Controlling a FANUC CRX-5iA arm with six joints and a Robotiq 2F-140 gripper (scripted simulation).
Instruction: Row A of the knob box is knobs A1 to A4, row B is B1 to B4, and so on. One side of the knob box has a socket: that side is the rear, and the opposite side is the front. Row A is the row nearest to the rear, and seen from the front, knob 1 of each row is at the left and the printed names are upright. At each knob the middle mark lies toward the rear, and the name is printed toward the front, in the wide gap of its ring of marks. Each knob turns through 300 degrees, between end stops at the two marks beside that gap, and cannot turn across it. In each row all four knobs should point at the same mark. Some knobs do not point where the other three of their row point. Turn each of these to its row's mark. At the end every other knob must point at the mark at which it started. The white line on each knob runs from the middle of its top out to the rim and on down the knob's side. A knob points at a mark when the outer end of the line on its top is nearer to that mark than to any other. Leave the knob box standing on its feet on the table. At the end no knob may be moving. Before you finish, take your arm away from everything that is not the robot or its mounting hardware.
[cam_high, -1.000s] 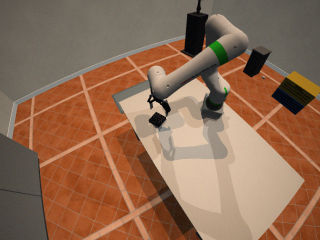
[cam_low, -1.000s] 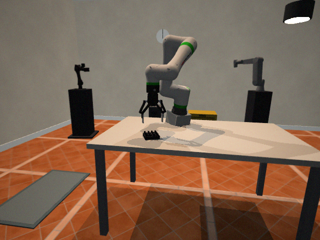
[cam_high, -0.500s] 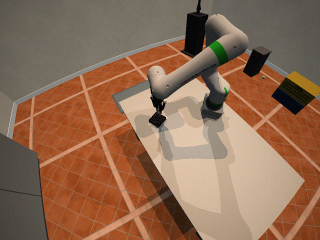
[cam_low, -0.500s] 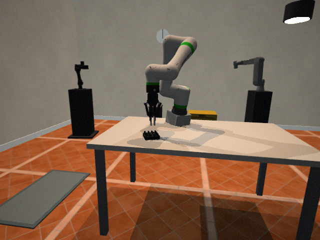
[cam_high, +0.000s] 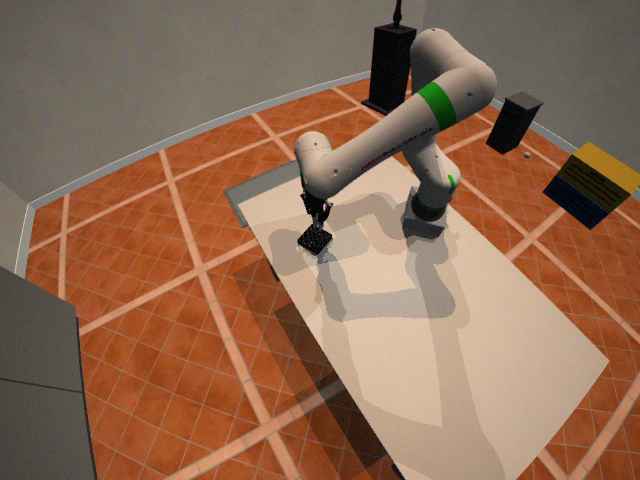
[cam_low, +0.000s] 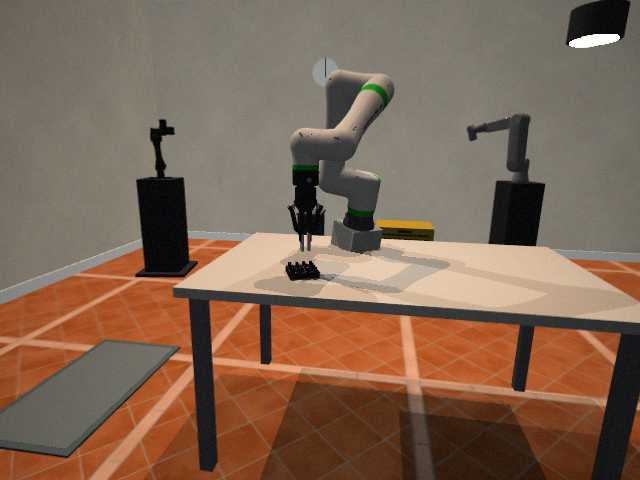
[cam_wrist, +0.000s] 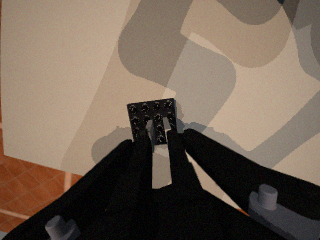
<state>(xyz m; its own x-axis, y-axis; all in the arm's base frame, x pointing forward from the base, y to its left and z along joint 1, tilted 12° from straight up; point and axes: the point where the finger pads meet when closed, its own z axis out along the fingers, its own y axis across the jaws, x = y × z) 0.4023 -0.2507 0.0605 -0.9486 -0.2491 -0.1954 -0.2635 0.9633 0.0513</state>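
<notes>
Only readable thing is the lettering along the white arm's forearm (cam_high: 392, 147), up behind the jaws: small red "FANUC", then dark "Robot CRX-5iA", pretty fuzzy. The names printed on the knob box (cam_wrist: 152, 120) under the jaws are way too tiny to make out. Nothing else has legible text.

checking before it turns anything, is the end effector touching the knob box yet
Apart. The exterior view shows the end effector hanging above the knob box, with bare table between the fingertips and the knobs.

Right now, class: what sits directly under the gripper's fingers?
The knob box stands on the table beneath the narrowed, empty fingers. In the wrist view they cover several knobs, and no markings are readable.
</notes>
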